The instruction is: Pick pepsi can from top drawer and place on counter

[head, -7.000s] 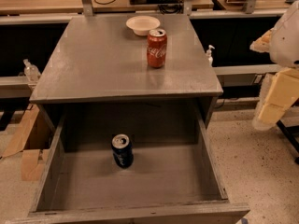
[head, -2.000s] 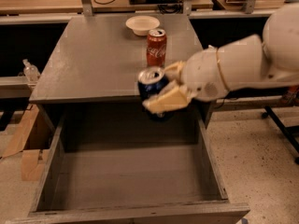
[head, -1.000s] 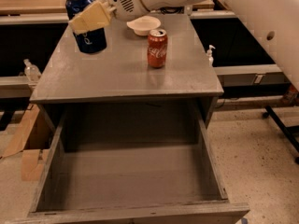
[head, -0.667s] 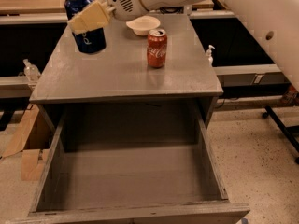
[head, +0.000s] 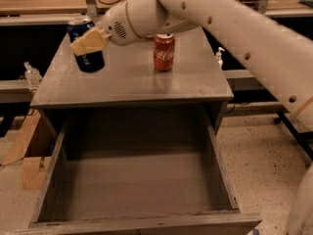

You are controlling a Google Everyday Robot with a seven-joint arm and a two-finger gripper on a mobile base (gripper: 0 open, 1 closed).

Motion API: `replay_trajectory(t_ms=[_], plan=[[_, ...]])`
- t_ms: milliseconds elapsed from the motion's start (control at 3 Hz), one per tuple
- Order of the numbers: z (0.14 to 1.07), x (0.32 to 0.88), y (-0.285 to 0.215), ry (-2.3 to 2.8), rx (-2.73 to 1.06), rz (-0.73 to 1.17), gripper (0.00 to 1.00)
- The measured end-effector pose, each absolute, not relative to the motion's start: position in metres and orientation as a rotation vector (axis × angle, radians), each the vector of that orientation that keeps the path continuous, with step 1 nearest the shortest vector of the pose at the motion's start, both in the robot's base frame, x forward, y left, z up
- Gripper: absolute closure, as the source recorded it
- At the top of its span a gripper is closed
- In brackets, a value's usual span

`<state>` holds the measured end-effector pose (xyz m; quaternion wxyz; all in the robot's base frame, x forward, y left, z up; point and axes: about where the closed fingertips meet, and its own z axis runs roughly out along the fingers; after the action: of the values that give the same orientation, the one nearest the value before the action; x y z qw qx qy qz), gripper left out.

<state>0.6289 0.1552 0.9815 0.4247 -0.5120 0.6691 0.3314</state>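
pepsi can (head: 91, 62) is out of the top drawer (head: 146, 223), which now sits empty. It has moved to the far-left of the counter (head: 146, 84), left of the Coke can (head: 164, 52). gripper (head: 89, 41) still clamped on it. The base hasn't touched down. Only the lowering and release look left.

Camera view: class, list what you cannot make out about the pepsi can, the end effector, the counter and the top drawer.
- Pepsi can: the end effector, at the counter's left rear, covers part of its side.
- Counter: the robot's arm hides its rear edge.
- Top drawer: its front face is cut off by the picture's bottom edge.
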Motion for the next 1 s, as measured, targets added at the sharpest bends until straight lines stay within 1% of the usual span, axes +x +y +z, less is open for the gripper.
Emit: replay_trajectory(t_ms=[333,667,1000], plan=[[0.928,0.656,0.184,1.681,-1.202,0.833,1.0],[0.893,0.686,0.205,1.684,-1.126,0.777,1.0],[0.895,0.693,0.208,1.672,-1.099,0.763,0.82]])
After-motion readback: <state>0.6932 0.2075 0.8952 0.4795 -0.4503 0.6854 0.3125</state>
